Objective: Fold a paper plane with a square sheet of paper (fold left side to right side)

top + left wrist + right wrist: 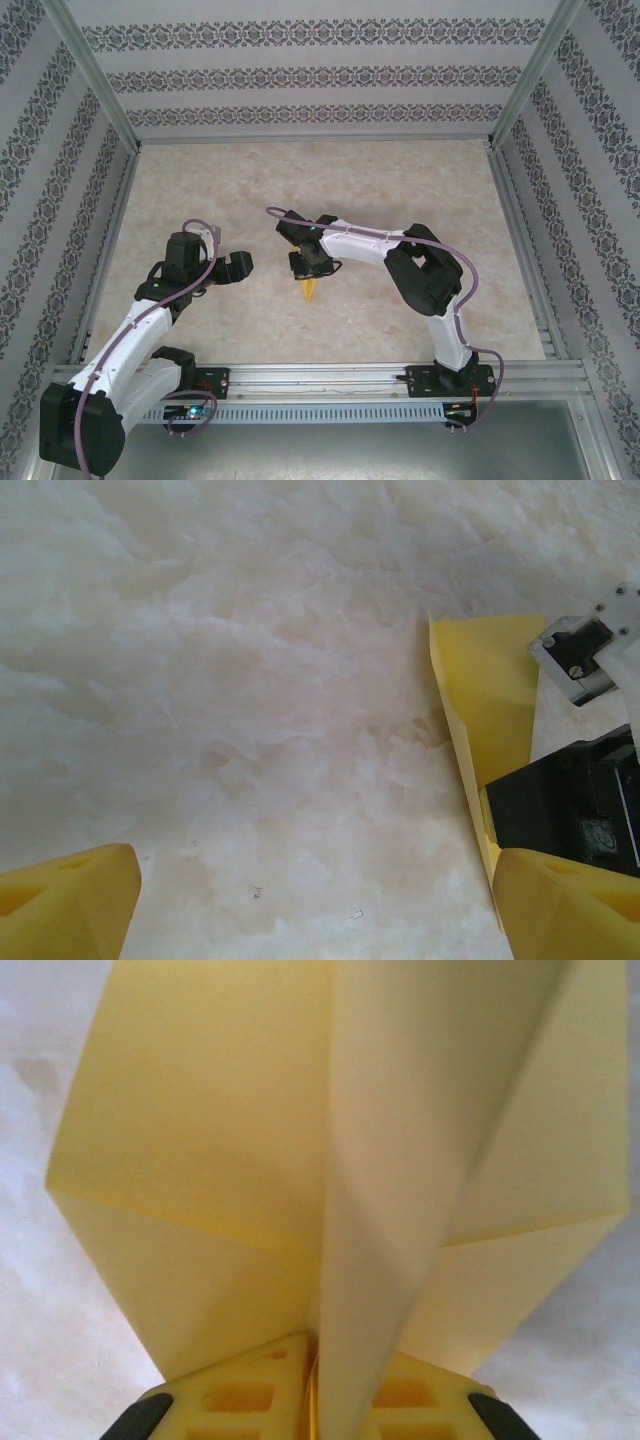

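Right gripper point(308, 266), from above, pinches the paper plane point(308, 291), bare table point(400, 190) all round it; left gripper point(238, 266) spreads wide, near its left. Left wrist: the paper plane's point(490, 700) long straight edge borders bare table. Right wrist: both wings flare beyond the pinched centre fold.

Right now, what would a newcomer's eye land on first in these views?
The pale-yellow paper plane at the middle of the table, pinched in the right gripper with its centre fold standing up between the fingers. The left gripper hangs open just to its left, holding nothing.
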`<state>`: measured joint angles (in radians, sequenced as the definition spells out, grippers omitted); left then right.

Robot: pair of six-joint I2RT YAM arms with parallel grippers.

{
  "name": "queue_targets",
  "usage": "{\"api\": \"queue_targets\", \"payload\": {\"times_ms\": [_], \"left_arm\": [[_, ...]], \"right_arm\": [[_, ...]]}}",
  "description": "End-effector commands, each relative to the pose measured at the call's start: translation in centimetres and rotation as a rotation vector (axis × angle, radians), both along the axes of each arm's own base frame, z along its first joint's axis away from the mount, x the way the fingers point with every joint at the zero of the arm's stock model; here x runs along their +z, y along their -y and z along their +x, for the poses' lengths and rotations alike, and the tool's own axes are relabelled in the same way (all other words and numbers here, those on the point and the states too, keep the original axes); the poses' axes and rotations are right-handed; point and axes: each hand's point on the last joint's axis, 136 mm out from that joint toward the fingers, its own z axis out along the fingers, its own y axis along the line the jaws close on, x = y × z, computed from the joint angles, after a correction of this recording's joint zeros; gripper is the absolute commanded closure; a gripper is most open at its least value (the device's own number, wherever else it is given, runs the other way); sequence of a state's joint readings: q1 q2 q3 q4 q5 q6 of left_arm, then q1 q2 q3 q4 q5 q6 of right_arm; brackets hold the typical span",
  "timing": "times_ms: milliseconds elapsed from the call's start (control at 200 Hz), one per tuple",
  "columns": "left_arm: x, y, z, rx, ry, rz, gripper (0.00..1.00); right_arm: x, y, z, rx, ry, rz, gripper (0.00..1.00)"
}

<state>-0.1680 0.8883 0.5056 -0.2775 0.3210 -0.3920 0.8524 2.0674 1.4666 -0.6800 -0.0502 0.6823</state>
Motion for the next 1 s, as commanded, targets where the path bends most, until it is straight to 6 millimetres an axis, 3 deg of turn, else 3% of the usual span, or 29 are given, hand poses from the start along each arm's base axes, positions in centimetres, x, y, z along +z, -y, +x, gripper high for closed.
{"api": "queue_targets", "payload": {"times_ms": [0, 130, 260, 495, 615, 859, 994], "left_arm": [[0.0, -0.2, 0.2, -0.009, 0.021, 0.007, 0.09], [0.2, -0.2, 0.2, -0.009, 0.024, 0.007, 0.09], [0.5, -0.3, 0.2, -0.012, 0.028, 0.021, 0.08], [2.5, -0.6, 0.4, -0.01, 0.083, 0.042, 0.04], [4.2, -0.2, 0.4, -0.03, 0.122, 0.024, 0.0], [7.0, 1.2, 0.0, -0.106, 0.161, -0.033, 0.0], [8.1, 1.7, -0.5, -0.14, 0.16, -0.048, 0.0]], "right_arm": [[-0.2, 0.0, 0.5, -0.026, -0.009, -0.004, 0.88], [0.6, 0.0, 0.6, -0.03, 0.004, 0.005, 0.94], [2.8, 0.3, 1.0, -0.034, 0.05, 0.018, 1.0], [6.0, 2.2, 2.3, -0.044, 0.113, -0.032, 1.0], [6.9, 3.9, 4.3, -0.083, 0.128, -0.043, 1.0], [8.2, 7.3, 10.4, -0.132, 0.143, -0.074, 1.0], [8.2, 7.3, 13.2, -0.159, 0.137, -0.021, 1.0]]}}
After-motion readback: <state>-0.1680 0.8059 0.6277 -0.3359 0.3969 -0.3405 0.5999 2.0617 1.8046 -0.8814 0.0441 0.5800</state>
